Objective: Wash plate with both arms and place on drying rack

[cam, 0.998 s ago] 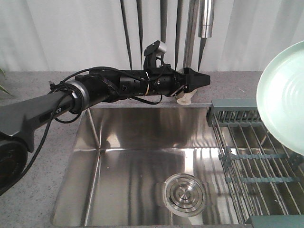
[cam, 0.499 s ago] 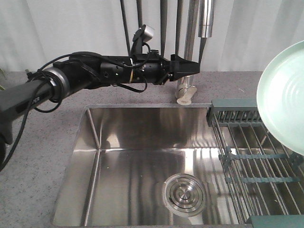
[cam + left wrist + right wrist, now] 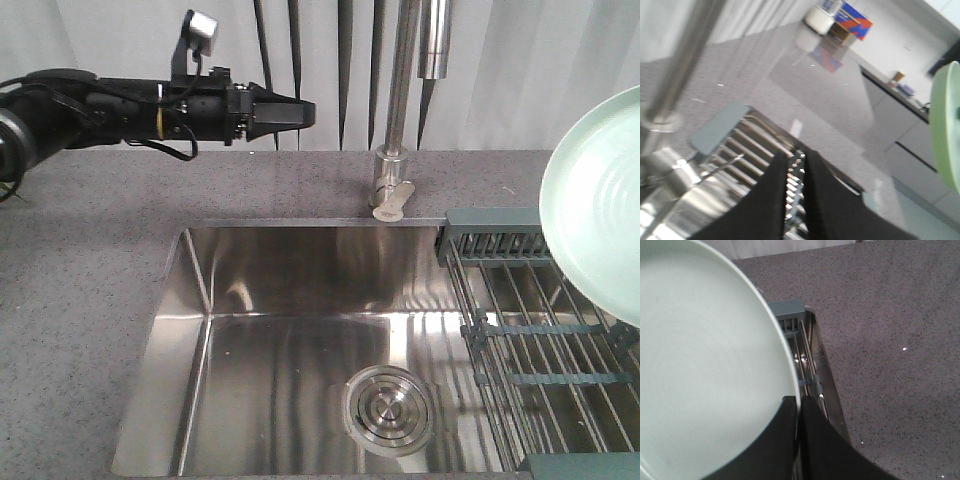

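The pale mint-green plate (image 3: 596,210) is held up on edge over the drying rack (image 3: 530,330) at the right side of the sink. My right gripper (image 3: 799,401) is shut on the plate's (image 3: 705,365) rim, with wires of the rack (image 3: 807,357) just beyond it; that gripper is outside the front view. My left arm (image 3: 120,108) reaches in from the upper left above the counter. Its gripper (image 3: 305,112) is shut and empty, well left of the faucet. In the left wrist view the gripper (image 3: 796,154) points toward the rack (image 3: 752,142), and the plate (image 3: 946,130) shows at the right edge.
A steel sink basin (image 3: 300,330) with a round drain (image 3: 390,410) fills the middle. The tall faucet (image 3: 400,100) and its lever (image 3: 388,205) stand behind the sink. Grey speckled counter (image 3: 80,300) surrounds it. A white curtain hangs at the back.
My left arm has pulled back to the left and risen, away from the faucet base. The plate over the rack has stayed where it was.
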{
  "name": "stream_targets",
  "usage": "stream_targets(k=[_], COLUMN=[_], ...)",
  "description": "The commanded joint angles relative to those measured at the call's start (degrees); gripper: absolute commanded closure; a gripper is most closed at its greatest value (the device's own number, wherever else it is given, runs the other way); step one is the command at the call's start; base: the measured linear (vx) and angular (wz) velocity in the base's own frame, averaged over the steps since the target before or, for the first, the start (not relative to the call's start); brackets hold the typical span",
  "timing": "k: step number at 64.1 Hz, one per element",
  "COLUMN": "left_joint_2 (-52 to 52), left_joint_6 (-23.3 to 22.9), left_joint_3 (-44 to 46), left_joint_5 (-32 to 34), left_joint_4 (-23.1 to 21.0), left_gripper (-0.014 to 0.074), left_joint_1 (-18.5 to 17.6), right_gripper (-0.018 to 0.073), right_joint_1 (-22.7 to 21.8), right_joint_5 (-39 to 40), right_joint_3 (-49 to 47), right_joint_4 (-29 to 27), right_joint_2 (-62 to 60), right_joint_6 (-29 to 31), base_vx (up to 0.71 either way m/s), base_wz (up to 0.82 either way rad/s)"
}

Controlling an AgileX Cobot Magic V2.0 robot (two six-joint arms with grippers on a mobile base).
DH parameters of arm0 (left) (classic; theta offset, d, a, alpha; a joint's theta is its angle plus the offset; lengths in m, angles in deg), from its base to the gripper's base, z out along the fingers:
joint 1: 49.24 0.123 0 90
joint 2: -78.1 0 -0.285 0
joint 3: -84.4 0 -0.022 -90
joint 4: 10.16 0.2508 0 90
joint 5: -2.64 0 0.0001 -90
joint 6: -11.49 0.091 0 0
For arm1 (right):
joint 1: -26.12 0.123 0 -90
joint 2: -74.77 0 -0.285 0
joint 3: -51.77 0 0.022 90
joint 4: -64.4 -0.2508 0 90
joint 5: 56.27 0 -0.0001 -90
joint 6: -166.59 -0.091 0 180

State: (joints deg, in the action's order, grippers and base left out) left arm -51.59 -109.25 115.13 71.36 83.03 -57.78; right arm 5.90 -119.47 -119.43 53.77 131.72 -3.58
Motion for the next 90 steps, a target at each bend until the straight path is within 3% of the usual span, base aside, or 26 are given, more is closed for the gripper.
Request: stream_targets(k=[1, 7, 12, 19, 28, 43, 53, 61, 67, 78, 90], left_joint_2=[7.2, 11.6, 15.5, 21.0, 27.4, 37.8, 46.1, 52.6, 57.0, 63.6, 67.1], left_joint_6=[-0.5, -0.5, -0.5, -0.5, -0.5, -0.5, -0.5, -0.5, -0.5, -0.5, -0.4], left_joint_3=[1.3, 1.3, 1.3, -0.5, -3.6, -13.6, -23.2, -32.0, -38.2, -47.2, -51.9], left_joint_5=[10.8, 10.8, 10.8, 10.7, 10.7, 10.7, 10.7, 10.7, 10.0, 7.5, 6.9], left_joint_4=[-0.7, 4.0, 10.4, 10.3, 10.3, 10.3, 10.3, 10.3, 10.3, 10.3, 10.3], left_gripper=[0.0604, 0.0604, 0.0604, 0.0604, 0.0604, 0.0604, 0.0604, 0.0604, 0.0604, 0.0604, 0.0604], left_joint_1=[1.3, 1.6, 1.6, 3.3, 7.3, 18.2, 25.2, 29.6, 30.9, 31.0, 31.0], right_gripper=[0.0566, 0.0566, 0.0566, 0.0566, 0.0566, 0.0566, 0.0566, 0.0566, 0.0566, 0.0566, 0.0566], right_joint_1=[0.1, 0.1, 0.2, 1.2, 9.9, 24.2, 28.3, 28.1, 28.1, 28.1, 28.2], right_joint_5=[3.6, 3.7, 3.6, 3.7, 4.2, 2.9, -0.5, -2.4, -4.4, -3.9, 0.8], right_joint_3=[-1.9, -1.9, -1.9, -1.9, -1.9, -1.9, -1.9, -1.8, -1.8, -1.8, -1.8], right_joint_4=[-0.9, -0.9, -1.0, -0.7, 4.2, 19.6, 20.7, 16.3, 10.6, -8.9, -24.2], right_joint_2=[-0.2, -0.2, -0.2, 0.2, 2.7, 6.1, 6.5, 6.9, 8.6, 15.0, 21.6], right_joint_6=[0.7, 0.8, 1.0, 3.5, 3.9, -3.2, -4.4, -4.3, -2.6, 5.3, 11.0], base_vx=[0.00, 0.00, 0.00, 0.00, 0.00, 0.00, 0.00, 0.00, 0.00, 0.00, 0.00], base_wz=[0.00, 0.00, 0.00, 0.00, 0.00, 0.00, 0.00, 0.00, 0.00, 0.00, 0.00])
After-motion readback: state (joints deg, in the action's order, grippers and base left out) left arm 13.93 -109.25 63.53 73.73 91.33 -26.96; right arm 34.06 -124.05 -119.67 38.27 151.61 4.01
